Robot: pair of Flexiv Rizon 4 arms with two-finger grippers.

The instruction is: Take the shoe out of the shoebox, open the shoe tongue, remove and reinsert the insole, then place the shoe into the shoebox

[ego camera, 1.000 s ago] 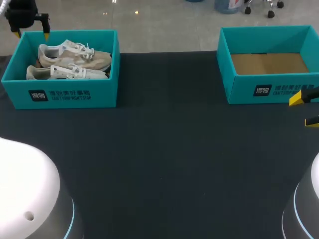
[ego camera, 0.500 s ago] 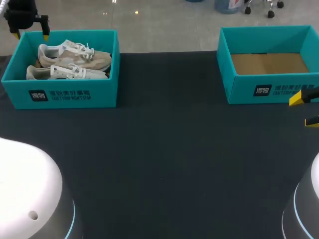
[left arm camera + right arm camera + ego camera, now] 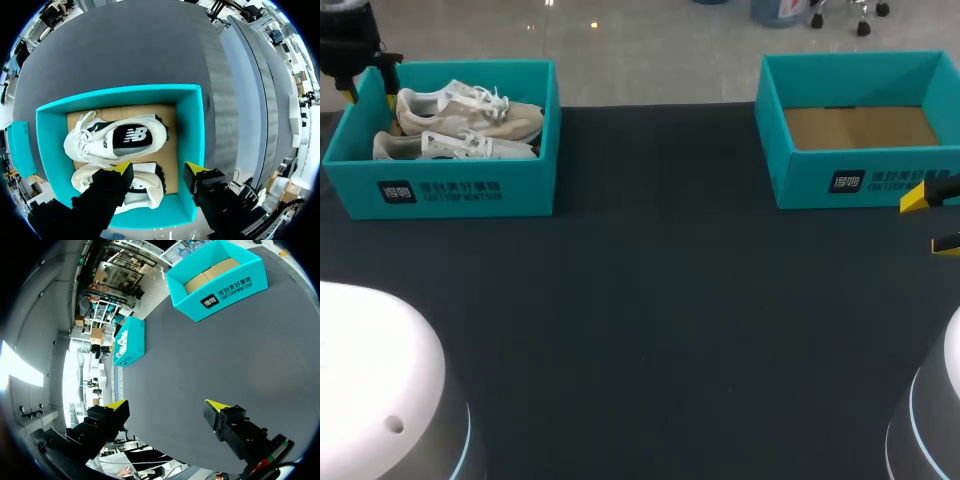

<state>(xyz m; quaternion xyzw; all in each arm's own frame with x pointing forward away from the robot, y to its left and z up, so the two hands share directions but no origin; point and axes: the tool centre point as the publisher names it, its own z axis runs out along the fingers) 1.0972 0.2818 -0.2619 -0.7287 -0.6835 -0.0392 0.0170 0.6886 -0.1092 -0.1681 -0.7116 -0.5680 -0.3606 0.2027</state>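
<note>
Two beige-and-white shoes lie side by side in the left teal shoebox [image 3: 450, 190]: the far shoe [image 3: 470, 110] and the near shoe [image 3: 455, 145]. My left gripper [image 3: 368, 88] hangs over that box's left end, at the shoes' heels. In the left wrist view, my left gripper [image 3: 160, 170] is open above the heel of one shoe [image 3: 145, 187], with the other shoe [image 3: 120, 140] ahead of it; nothing is held. My right gripper [image 3: 932, 222] stands open at the table's right edge, near the front of the empty box, holding nothing; it also shows as the right gripper [image 3: 167, 405] over bare cloth.
A second teal shoebox [image 3: 865, 180], with only a cardboard floor inside, stands at the back right, also seen as the empty box [image 3: 215, 282]. Dark cloth [image 3: 650, 300] covers the table between the boxes.
My left gripper has shifted left and lower over the box's left end, and its fingers have come closer together. The right arm and shoes have not moved.
</note>
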